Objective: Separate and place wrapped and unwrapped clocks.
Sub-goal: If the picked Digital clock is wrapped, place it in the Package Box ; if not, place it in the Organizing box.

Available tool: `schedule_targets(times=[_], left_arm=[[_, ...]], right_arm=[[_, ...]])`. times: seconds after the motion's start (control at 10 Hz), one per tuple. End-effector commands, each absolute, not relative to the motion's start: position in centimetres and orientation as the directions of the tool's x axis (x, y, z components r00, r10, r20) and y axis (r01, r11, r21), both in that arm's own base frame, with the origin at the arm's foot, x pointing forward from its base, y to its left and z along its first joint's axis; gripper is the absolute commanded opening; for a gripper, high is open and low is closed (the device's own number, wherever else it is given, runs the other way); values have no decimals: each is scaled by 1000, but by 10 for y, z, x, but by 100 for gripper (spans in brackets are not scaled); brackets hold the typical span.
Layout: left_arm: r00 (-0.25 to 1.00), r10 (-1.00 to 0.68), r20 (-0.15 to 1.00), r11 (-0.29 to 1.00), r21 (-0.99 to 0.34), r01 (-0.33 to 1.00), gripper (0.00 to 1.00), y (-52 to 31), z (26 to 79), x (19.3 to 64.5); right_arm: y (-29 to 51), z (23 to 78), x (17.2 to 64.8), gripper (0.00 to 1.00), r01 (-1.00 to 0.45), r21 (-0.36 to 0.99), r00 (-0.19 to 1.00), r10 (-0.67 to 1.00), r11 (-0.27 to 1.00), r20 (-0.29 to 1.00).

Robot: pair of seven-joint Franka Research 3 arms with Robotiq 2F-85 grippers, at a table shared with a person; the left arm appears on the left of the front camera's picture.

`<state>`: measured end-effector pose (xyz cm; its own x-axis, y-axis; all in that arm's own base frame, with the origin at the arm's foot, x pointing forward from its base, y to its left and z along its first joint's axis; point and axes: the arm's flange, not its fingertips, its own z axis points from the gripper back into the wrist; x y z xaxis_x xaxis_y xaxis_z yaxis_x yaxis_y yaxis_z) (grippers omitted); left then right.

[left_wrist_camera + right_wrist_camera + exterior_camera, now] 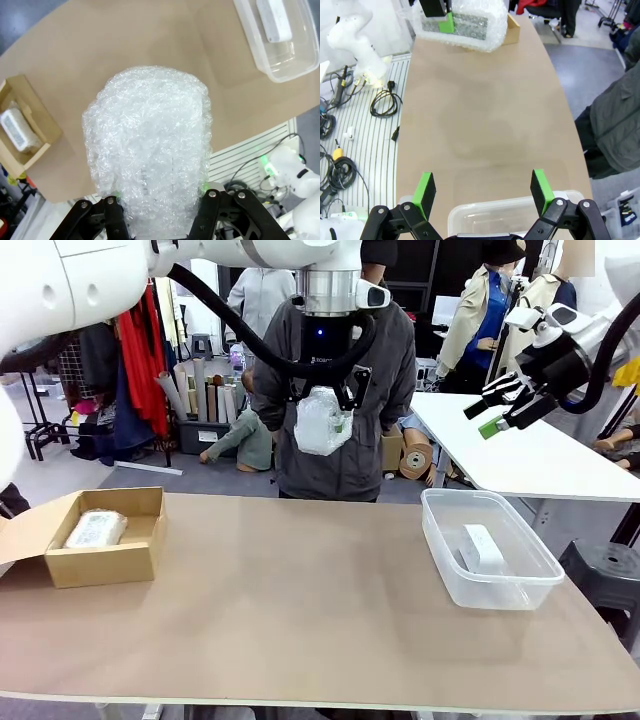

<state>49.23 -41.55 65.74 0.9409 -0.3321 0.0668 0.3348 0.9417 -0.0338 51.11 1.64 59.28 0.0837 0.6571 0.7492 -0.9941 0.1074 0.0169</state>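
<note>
**Wrapped clock aloft, box waiting**

A bubble-wrapped clock (323, 420) hung high above the table's middle, clamped in the left gripper (325, 392). Another wrapped clock (96, 529) lay in the cardboard box (105, 565); the bare white clock (482, 547) lay in the clear bin (488, 585). The right gripper (497, 412) hovered with jaws apart, holding nothing. Sorting looked nearly finished: the carry probably called for travel leftward, descent into the box, then release.

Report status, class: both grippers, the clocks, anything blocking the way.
Left gripper shut on bubble-wrapped clock, high over table. Right gripper open, empty, raised above clear bin. Second wrapped clock in cardboard box; bare white clock in bin. Path clear.
</note>
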Motion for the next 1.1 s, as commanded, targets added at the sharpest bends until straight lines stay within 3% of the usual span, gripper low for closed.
schedule_targets(times=[0.0, 0.4, 0.7, 1.0], left_arm=[[896, -434, 90, 901, 25, 434, 0, -390, 681, 485], [896, -435, 89, 893, 173, 416, 0, -311, 745, 455], [964, -244, 107, 921, 336, 196, 0, -248, 757, 422], [990, -85, 114, 896, 443, 26, 0, -185, 721, 397]], right_arm=[[15, 594, 510, 100, -996, -1, 59, 666, 90, 743], [15, 594, 510, 100, -996, -1, 59, 666, 90, 743], [15, 594, 510, 100, -996, -1, 59, 666, 90, 743], [15, 594, 510, 100, -996, -1, 59, 666, 90, 743]])
